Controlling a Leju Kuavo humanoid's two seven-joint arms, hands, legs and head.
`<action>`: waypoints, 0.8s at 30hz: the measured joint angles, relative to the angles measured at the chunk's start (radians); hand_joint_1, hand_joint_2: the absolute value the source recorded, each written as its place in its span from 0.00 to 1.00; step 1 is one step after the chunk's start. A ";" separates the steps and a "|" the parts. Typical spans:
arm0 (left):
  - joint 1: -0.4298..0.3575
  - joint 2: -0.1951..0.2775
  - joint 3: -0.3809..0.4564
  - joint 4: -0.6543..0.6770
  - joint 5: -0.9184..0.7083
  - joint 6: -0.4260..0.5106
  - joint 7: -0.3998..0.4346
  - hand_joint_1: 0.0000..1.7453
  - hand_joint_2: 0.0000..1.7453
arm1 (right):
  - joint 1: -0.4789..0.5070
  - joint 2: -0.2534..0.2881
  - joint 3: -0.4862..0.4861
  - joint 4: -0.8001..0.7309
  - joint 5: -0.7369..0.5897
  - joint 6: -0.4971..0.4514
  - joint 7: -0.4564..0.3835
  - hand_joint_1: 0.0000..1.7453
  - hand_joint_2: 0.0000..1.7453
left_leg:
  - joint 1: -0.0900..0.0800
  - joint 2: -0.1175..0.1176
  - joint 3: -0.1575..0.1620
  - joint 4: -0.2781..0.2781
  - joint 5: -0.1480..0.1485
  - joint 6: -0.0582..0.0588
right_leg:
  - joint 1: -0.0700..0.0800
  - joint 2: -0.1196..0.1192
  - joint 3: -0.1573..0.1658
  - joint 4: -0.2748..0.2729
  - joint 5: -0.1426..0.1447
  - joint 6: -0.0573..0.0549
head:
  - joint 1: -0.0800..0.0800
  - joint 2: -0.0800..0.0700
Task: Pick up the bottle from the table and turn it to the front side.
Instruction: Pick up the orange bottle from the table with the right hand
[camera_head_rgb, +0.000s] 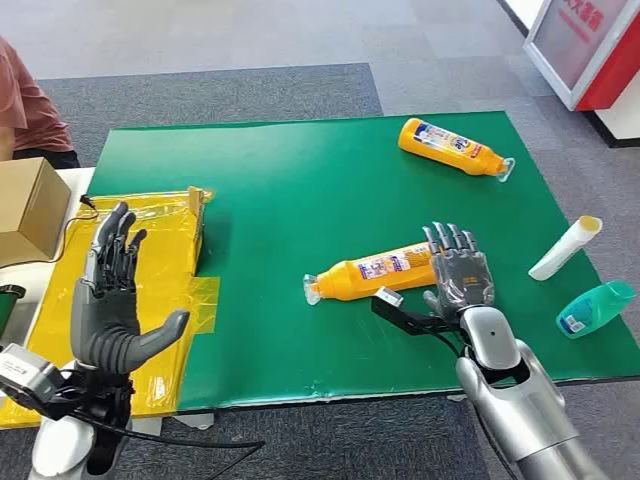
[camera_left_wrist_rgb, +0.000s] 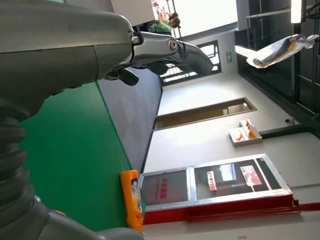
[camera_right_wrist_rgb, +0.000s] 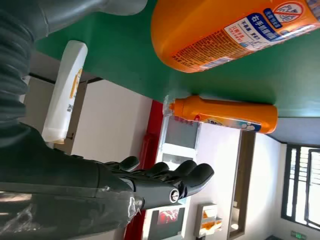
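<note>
Lying on its side on the green mat (camera_head_rgb: 302, 200) of the worktop, the nearer orange bottle (camera_head_rgb: 373, 272) points its clear cap toward the robot's left, label facing up. The right hand (camera_head_rgb: 459, 278) sits at the bottle's base end, fingers extended and apart, holding nothing; whether the fingertips touch the bottle cannot be told from the head view. In the right wrist view the bottle's rounded base (camera_right_wrist_rgb: 226, 35) fills the upper part of the frame, with the dark fingers (camera_right_wrist_rgb: 177, 180) apart from it.

A second orange bottle (camera_head_rgb: 453, 147) lies farther back on the mat, also on its side, well apart from the first. Near the mat's right edge lie a white tube (camera_head_rgb: 564, 248) and a teal bottle (camera_head_rgb: 595, 308).

The left hand (camera_head_rgb: 113, 300) is raised over yellow plastic sheeting (camera_head_rgb: 166, 260), fingers spread and empty. A cardboard box (camera_head_rgb: 26, 205) stands beside the sheeting, and a person in a reddish top (camera_head_rgb: 26, 110) sits behind it.
</note>
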 joint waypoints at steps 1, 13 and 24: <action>-0.003 0.000 -0.001 0.000 0.000 0.000 0.000 0.00 1.00 | -0.004 0.000 0.001 0.007 0.005 0.000 0.000 0.00 1.00 | 0.000 0.000 0.000 0.000 0.000 0.000 | 0.000 0.000 0.000 0.000 0.000 0.000 | 0.000 0.000; -0.049 0.006 -0.048 0.000 -0.008 -0.006 0.005 0.00 1.00 | -0.087 0.000 0.018 0.188 0.058 -0.002 -0.004 0.00 1.00 | 0.000 0.000 0.000 0.000 0.000 0.000 | 0.000 0.000 0.000 0.000 0.000 0.000 | 0.000 0.000; -0.094 0.013 -0.093 0.000 -0.013 -0.013 0.011 0.00 1.00 | -0.155 0.003 0.038 0.335 0.111 0.001 0.007 0.00 1.00 | 0.000 0.000 0.000 0.000 0.000 0.000 | 0.000 0.000 0.000 0.000 0.000 0.000 | 0.000 0.000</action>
